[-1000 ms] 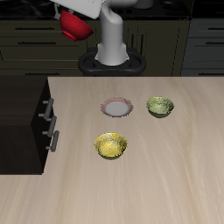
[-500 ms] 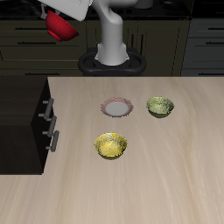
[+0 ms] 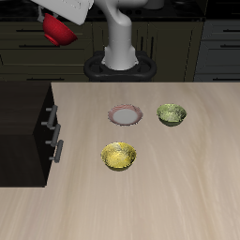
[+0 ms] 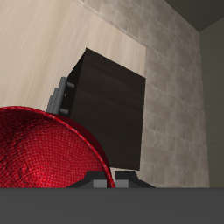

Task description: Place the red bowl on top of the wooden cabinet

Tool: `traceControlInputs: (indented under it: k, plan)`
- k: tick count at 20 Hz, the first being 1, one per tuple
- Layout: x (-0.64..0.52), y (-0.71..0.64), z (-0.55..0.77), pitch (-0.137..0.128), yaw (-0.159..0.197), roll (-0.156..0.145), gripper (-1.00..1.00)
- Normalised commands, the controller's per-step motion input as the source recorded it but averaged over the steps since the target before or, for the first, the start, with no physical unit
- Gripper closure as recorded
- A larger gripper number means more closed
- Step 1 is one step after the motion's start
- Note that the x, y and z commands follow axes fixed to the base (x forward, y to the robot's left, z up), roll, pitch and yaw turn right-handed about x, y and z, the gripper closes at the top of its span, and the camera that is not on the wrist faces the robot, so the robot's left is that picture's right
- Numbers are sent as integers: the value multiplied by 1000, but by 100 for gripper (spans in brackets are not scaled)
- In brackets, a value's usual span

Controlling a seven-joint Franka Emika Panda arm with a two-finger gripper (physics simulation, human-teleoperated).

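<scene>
Since a second ago, our hand (image 3: 64, 19) carries the one red bowl (image 3: 58, 31) sideways, high above the one wooden cabinet (image 3: 23, 120); two bowls and one plate (image 3: 125, 115) sit on the surface (image 3: 178, 187).

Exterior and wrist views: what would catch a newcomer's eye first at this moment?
The red bowl stands out, held high in the gripper above the table's back edge, and it fills much of the wrist view. Next comes the wooden cabinet, a dark block at the table's side with silver handles. On the table sit a yellow bowl, an olive-green bowl and a small plate.
</scene>
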Motion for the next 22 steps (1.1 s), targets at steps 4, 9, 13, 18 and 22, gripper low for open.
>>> traceControlInputs:
  k: [4, 9, 13, 18, 22]
  plan:
    - [63, -31, 58, 4, -16, -4, 100]
    - [59, 21, 46, -3, 2, -6, 100]
    - [58, 0, -5, -9, 13, 0, 100]
    - [95, -34, -138, 12, 37, 5, 100]
    - [22, -45, -157, 18, 5, -5, 100]
